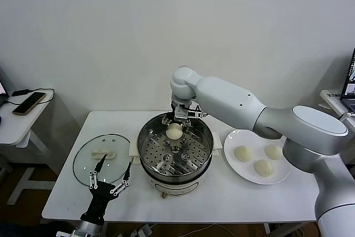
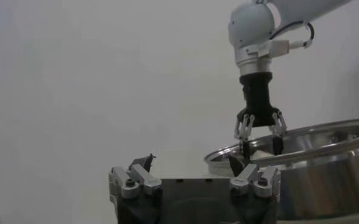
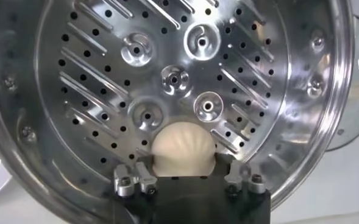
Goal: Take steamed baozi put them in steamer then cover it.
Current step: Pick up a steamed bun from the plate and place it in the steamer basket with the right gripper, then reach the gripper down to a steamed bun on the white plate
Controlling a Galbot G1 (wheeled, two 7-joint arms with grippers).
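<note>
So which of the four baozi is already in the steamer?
The baozi between the right gripper fingers, over the steamer tray's far edge. The other three sit on the white plate.

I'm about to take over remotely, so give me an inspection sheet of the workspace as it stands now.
Surface: white table, bare at its front edge.
Steamer: steel steamer mid-table, uncovered, perforated tray inside.
Baozi: one baozi at the steamer's far side between the right gripper's fingers; three baozi on the white plate to the right.
Cover: glass cover flat on the table, left of the steamer.
Clutter: nothing seen on the table.
Grippers: right gripper lowered into the steamer, opening around the baozi; left gripper open, idle near the cover's front edge.
Cables: one on the left side table, beside a phone.
Surroundings: plain white wall; laptop far right.
</note>
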